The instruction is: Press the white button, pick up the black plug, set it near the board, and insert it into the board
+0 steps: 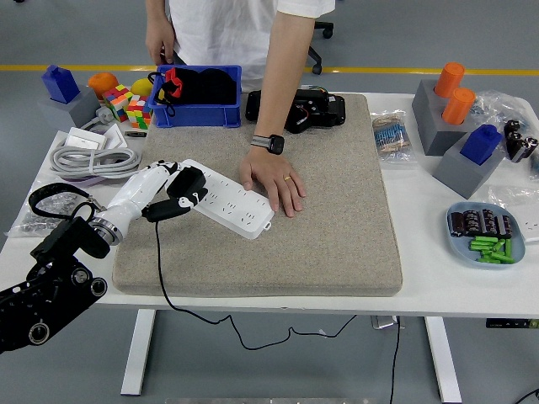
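A: From the head view, where is the black plug (pixel 187 183)?

B: It sits at the left end of the white power strip (pixel 226 199), over the strip's top face. The left hand (pixel 160 187) has its white fingers closed around the plug, and a black cord (pixel 158 261) hangs from it toward the near edge of the grey mat (pixel 337 219).

A: And the strip itself?

B: It lies slanted on the mat. A person's hand (pixel 271 177) rests flat, palm down, touching the strip's right end; a watch shows on that wrist.

A: Is the plug seated in a socket?

B: That cannot be told; the fingers cover the contact.

A: What lies beyond the strip?

B: A blue bin (pixel 198 97) stands at the mat's far left corner, and a coiled grey cable (pixel 93 160) lies left of the strip, off the mat.
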Action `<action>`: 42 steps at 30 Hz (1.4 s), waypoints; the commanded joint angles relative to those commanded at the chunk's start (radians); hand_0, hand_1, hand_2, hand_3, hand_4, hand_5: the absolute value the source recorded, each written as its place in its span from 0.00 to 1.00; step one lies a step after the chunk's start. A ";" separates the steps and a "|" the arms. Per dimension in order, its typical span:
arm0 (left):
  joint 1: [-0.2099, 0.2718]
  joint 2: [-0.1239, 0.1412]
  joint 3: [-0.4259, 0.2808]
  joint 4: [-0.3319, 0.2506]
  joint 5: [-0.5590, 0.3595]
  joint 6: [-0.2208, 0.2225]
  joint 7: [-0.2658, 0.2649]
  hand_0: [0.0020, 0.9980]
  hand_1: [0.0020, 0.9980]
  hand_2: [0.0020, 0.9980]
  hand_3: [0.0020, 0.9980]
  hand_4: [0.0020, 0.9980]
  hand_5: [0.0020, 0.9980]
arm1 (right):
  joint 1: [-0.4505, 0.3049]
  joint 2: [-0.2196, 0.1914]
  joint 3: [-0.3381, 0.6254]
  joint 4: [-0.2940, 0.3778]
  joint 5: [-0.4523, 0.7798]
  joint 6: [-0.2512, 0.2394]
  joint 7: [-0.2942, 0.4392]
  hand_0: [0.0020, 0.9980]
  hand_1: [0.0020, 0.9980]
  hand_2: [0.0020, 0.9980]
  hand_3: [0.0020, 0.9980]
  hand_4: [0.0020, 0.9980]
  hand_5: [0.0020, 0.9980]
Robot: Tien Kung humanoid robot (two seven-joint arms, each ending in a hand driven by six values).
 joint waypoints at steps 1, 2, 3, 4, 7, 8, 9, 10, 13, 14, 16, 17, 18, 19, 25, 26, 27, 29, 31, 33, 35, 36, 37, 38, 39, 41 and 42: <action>-0.002 -0.001 0.001 0.004 -0.003 -0.001 -0.001 1.00 0.95 0.84 0.79 0.74 0.82 | 0.000 0.000 0.000 0.000 0.000 0.000 0.000 0.61 0.58 0.58 0.58 0.65 0.39; -0.002 -0.002 0.002 0.005 -0.005 -0.001 -0.002 1.00 0.95 0.84 0.79 0.74 0.82 | 0.000 0.001 0.000 0.000 0.000 0.000 0.000 0.61 0.58 0.58 0.58 0.65 0.39; -0.004 -0.003 0.004 0.008 -0.007 -0.001 -0.002 1.00 0.95 0.84 0.79 0.74 0.82 | 0.000 0.001 0.001 0.000 0.000 0.000 0.000 0.61 0.58 0.58 0.58 0.65 0.39; -0.005 -0.005 0.006 0.010 -0.010 -0.001 -0.003 1.00 0.95 0.84 0.79 0.74 0.82 | -0.001 0.001 0.001 0.000 0.000 0.000 0.000 0.61 0.58 0.58 0.58 0.65 0.39; -0.006 -0.009 0.009 0.016 -0.019 -0.001 -0.006 1.00 0.94 0.84 0.78 0.74 0.82 | -0.002 0.001 0.001 0.000 -0.001 0.000 0.001 0.61 0.58 0.58 0.58 0.65 0.39; -0.007 -0.011 0.009 0.019 -0.022 -0.001 -0.006 1.00 0.94 0.84 0.78 0.74 0.82 | -0.002 0.001 0.000 0.000 -0.001 0.000 0.001 0.61 0.58 0.58 0.58 0.65 0.39; -0.008 -0.013 0.010 0.022 -0.025 -0.001 -0.006 1.00 0.94 0.84 0.78 0.74 0.82 | -0.001 0.001 0.000 0.000 0.000 0.000 0.000 0.61 0.58 0.58 0.58 0.65 0.39; -0.009 -0.014 0.011 0.024 -0.026 -0.001 -0.006 1.00 0.94 0.84 0.78 0.74 0.82 | -0.001 0.001 0.000 0.000 0.000 0.000 0.000 0.61 0.58 0.58 0.58 0.65 0.39; -0.015 -0.017 0.017 0.029 -0.032 -0.003 -0.004 1.00 0.94 0.84 0.78 0.74 0.82 | 0.000 0.001 0.000 0.000 0.001 0.000 0.000 0.61 0.58 0.58 0.58 0.65 0.39; -0.016 -0.019 0.019 0.032 -0.033 -0.005 -0.002 1.00 0.94 0.84 0.78 0.74 0.82 | 0.001 0.001 0.001 0.000 0.000 0.000 0.000 0.61 0.58 0.58 0.58 0.65 0.39; -0.018 -0.023 0.023 0.038 -0.041 -0.008 0.002 1.00 0.94 0.84 0.78 0.74 0.82 | 0.001 0.002 0.001 0.000 0.001 0.000 0.000 0.61 0.58 0.58 0.58 0.65 0.39; -0.019 -0.024 0.024 0.041 -0.044 -0.009 0.003 1.00 0.94 0.84 0.78 0.74 0.82 | 0.001 0.002 0.001 0.001 0.001 0.000 0.000 0.61 0.58 0.58 0.58 0.65 0.39; -0.021 -0.028 0.029 0.049 -0.053 -0.011 0.004 1.00 0.94 0.84 0.78 0.74 0.82 | 0.001 0.002 0.002 0.000 0.000 0.000 0.000 0.61 0.58 0.58 0.58 0.65 0.39; -0.022 -0.031 0.033 0.055 -0.061 -0.012 0.004 1.00 0.94 0.84 0.78 0.74 0.82 | 0.001 0.002 0.002 0.000 0.000 0.000 0.000 0.61 0.58 0.58 0.58 0.65 0.39; -0.018 -0.045 0.037 0.069 -0.074 -0.012 0.001 1.00 0.94 0.84 0.78 0.73 0.82 | 0.000 0.004 0.003 0.000 -0.001 0.000 0.000 0.61 0.58 0.58 0.58 0.65 0.39; -0.018 -0.045 0.034 0.067 -0.073 -0.012 0.001 1.00 0.94 0.84 0.78 0.73 0.82 | 0.000 0.004 0.003 -0.001 -0.001 0.000 0.000 0.61 0.58 0.58 0.58 0.65 0.39; -0.017 -0.044 0.026 0.062 -0.071 -0.011 0.000 1.00 0.94 0.84 0.78 0.73 0.82 | 0.000 0.004 0.004 -0.001 -0.001 -0.001 0.001 0.61 0.58 0.58 0.58 0.65 0.39; -0.014 -0.042 0.007 0.049 -0.068 -0.007 -0.004 1.00 0.94 0.84 0.78 0.73 0.82 | -0.001 0.003 0.004 -0.001 -0.001 -0.001 0.001 0.61 0.58 0.58 0.58 0.65 0.39; -0.009 -0.037 -0.022 0.026 -0.066 0.003 -0.013 1.00 0.95 0.84 0.79 0.74 0.82 | -0.001 0.003 0.004 -0.001 -0.002 -0.001 0.001 0.61 0.58 0.58 0.58 0.65 0.39; -0.005 -0.032 -0.050 0.003 -0.066 0.015 -0.024 1.00 0.95 0.84 0.79 0.74 0.82 | -0.001 0.003 0.004 -0.001 -0.002 -0.001 0.001 0.61 0.58 0.58 0.58 0.65 0.39; -0.001 -0.029 -0.082 -0.024 -0.066 0.026 -0.032 1.00 0.95 0.84 0.79 0.74 0.82 | -0.001 0.003 0.005 -0.001 -0.002 -0.001 0.001 0.61 0.58 0.58 0.58 0.65 0.39; 0.000 -0.028 -0.100 -0.039 -0.066 0.031 -0.037 1.00 0.96 0.88 0.82 0.74 0.83 | -0.001 0.004 0.006 -0.001 -0.003 -0.001 0.001 0.61 0.58 0.58 0.58 0.65 0.39; 0.002 -0.026 -0.117 -0.051 -0.065 0.037 -0.042 1.00 0.96 0.88 0.82 0.74 0.83 | -0.001 0.004 0.005 -0.001 -0.002 0.000 0.000 0.61 0.58 0.58 0.58 0.65 0.39; 0.004 -0.025 -0.136 -0.067 -0.063 0.042 -0.045 1.00 0.96 0.88 0.82 0.74 0.83 | 0.000 0.004 0.006 -0.001 -0.002 0.000 0.000 0.61 0.58 0.58 0.58 0.65 0.39; 0.006 -0.025 -0.156 -0.081 -0.060 0.044 -0.046 1.00 0.96 0.88 0.82 0.74 0.83 | 0.000 0.004 0.006 -0.001 -0.003 0.000 0.000 0.61 0.58 0.58 0.58 0.65 0.39; 0.008 -0.024 -0.175 -0.094 -0.059 0.046 -0.044 1.00 0.96 0.88 0.82 0.74 0.83 | 0.000 0.004 0.007 -0.001 -0.003 0.000 0.000 0.61 0.58 0.58 0.58 0.65 0.39; 0.009 -0.023 -0.191 -0.104 -0.057 0.048 -0.043 1.00 0.97 0.89 0.83 0.74 0.84 | 0.001 0.004 0.007 0.000 -0.003 0.000 0.000 0.61 0.58 0.58 0.58 0.65 0.39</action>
